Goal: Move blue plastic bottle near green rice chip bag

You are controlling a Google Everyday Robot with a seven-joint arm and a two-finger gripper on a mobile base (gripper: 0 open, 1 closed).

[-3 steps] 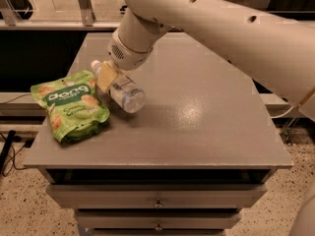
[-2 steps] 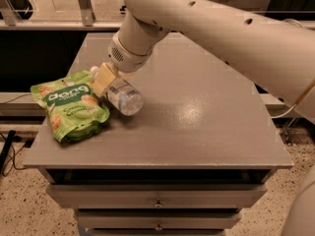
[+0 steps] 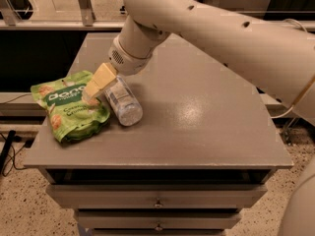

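The blue plastic bottle [image 3: 124, 105] is a clear bottle with a pale label. It lies tilted on the grey table [image 3: 197, 127], its base toward the front. My gripper [image 3: 105, 89] is open at the bottle's upper end, and one cream finger [image 3: 98, 82] shows on its left side over the bag's edge. The other finger is hidden behind the bottle. The green rice chip bag [image 3: 69, 107] lies flat at the table's left front, and its right edge touches or nearly touches the bottle.
My big white arm [image 3: 221, 28] reaches in from the upper right across the back of the table. Drawers [image 3: 157, 200] sit under the tabletop. Cables lie on the floor at the left [image 3: 10, 151].
The gripper has opened wider. The bottle is now lower on the table beside the bag.
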